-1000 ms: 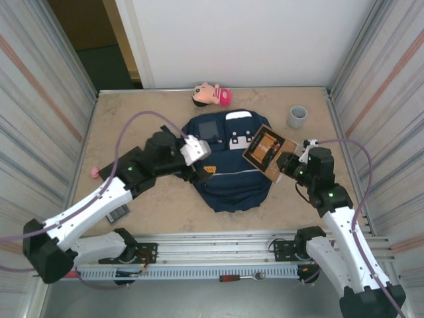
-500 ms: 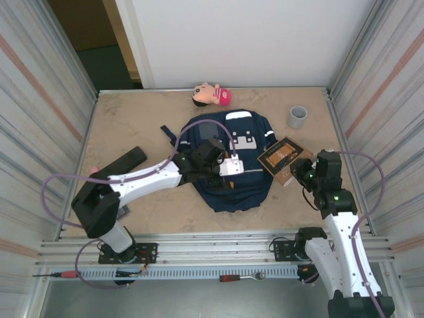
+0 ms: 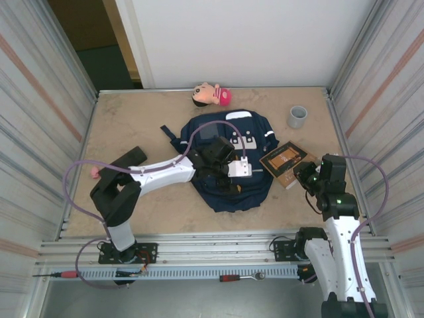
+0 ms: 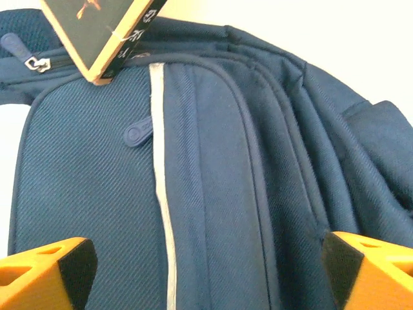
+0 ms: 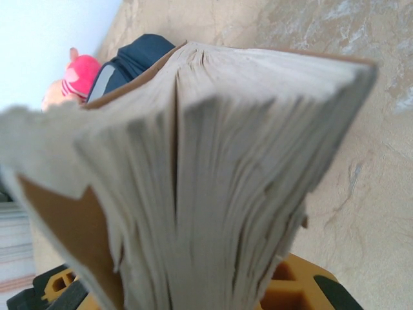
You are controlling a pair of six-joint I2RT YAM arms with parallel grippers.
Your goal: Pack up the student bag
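Item, student bag [image 3: 233,196]: navy, lying flat at mid-tabletop [image 3: 132,126], compartments apparently closed. The left gripper [image 4: 206,274] hangs just above its front panel, jaws spread wide, holding nothing. Item, book [image 3: 286,159]: one corner reaches the bag's right edge, and the closed right gripper [image 3: 307,174] pinches it at the page edge. Hazards, by my judgement: the pages may fan and slip from so narrow a pinch, or the left gripper may catch loose fabric and drag the bag instead of opening it.

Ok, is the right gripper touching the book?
Touching. In the right wrist view the book has its page block clamped between the orange fingers of the right gripper, with no gap showing.
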